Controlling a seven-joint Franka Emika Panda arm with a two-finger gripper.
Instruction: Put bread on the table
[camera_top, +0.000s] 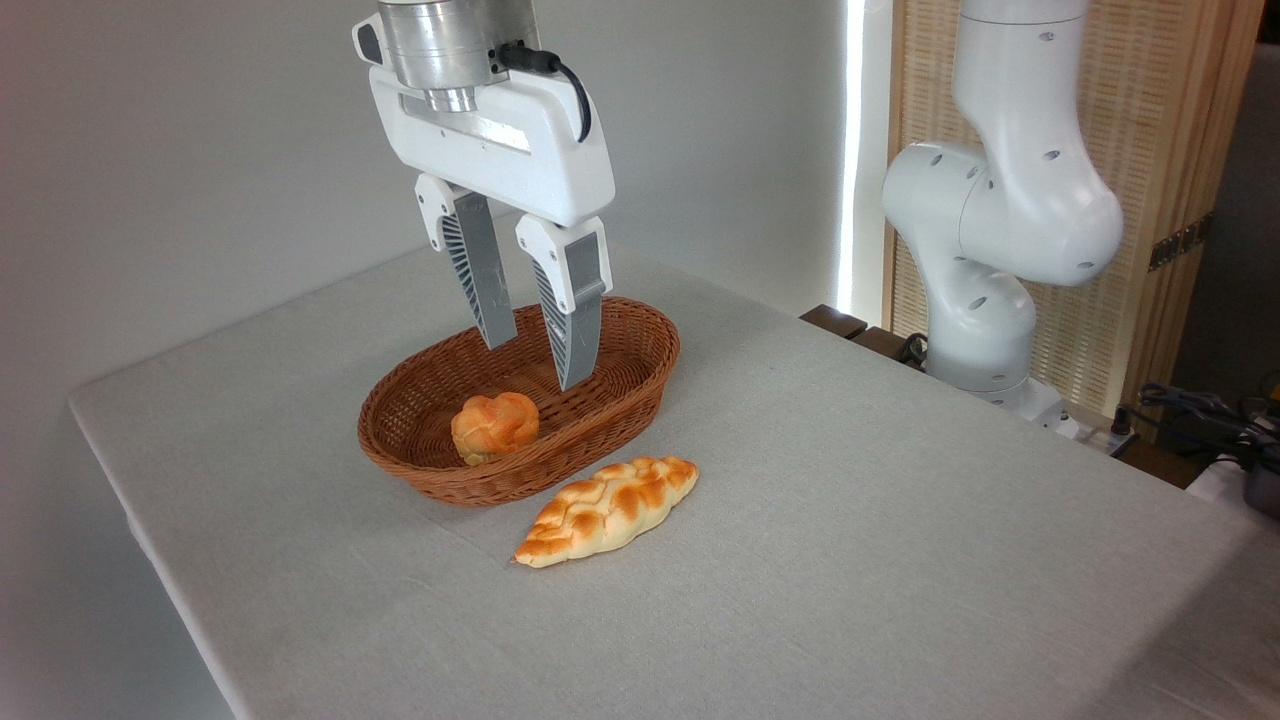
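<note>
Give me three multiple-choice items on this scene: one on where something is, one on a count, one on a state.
1. Where is the small knotted bun?
A. On the cloth
B. Inside the wicker basket
C. In the end effector

2. How many bread pieces are visible?
A. One
B. Two
C. Three

3. What state is the end effector in?
A. Open, holding nothing
B. Shut on the bun
C. Shut on the basket rim

Answers:
1. B, the bun sits on the basket floor.
2. B, the bun plus the braided loaf on the table.
3. A, its fingers stand apart above the basket with nothing between them.
</note>
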